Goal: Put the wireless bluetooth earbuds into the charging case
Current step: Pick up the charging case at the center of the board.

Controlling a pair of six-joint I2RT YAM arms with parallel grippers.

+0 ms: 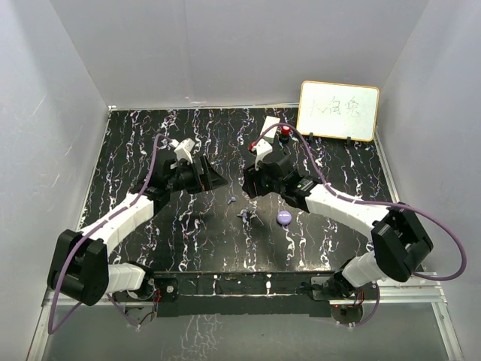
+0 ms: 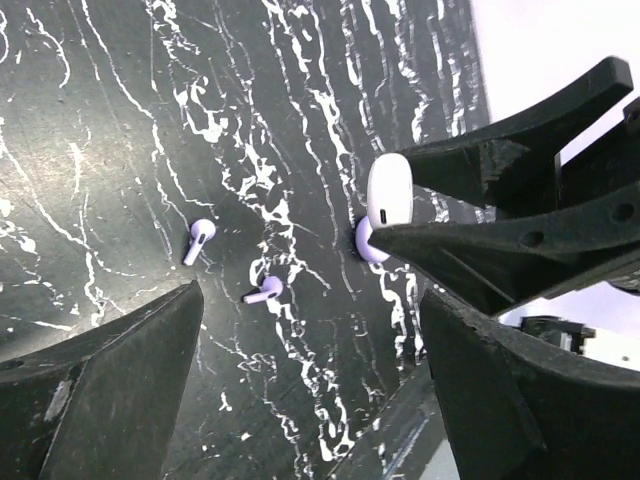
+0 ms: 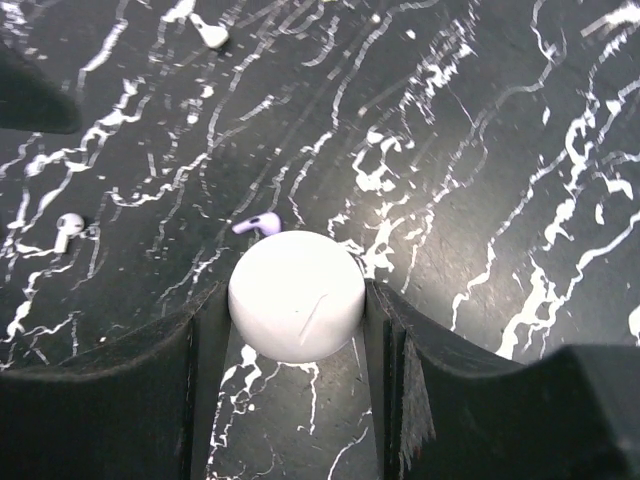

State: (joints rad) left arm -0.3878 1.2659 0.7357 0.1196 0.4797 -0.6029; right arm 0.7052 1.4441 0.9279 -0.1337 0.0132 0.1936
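table point(image 1: 188, 241): black marble-look top, white veins, faint sheen | charging case point(image 3: 296, 295): smooth white plastic, satin, 1 hairline mark | 2 earbuds point(image 2: 199, 238) point(image 2: 266, 291): glossy lilac plastic | right gripper point(image 3: 295, 288) fingers point(image 3: 120, 400): matt black plastic, slightly rough | whiteboard point(image 1: 339, 111): glossy white face, pale wood-look frame | walls point(image 1: 225, 45): matt white | cables point(image 1: 156, 159): smooth purple sheath

Bare surface point(image 1: 188, 241) rings both mid-surface earbuds point(image 2: 199, 238) point(image 2: 265, 291); the right hand point(image 3: 296, 298), gripping the white case point(image 2: 388, 190), crowds their right-edge side.

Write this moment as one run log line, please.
left gripper: open, empty | right gripper: shut on white case | earbuds: two, loose on table | lilac puck: on table, not held
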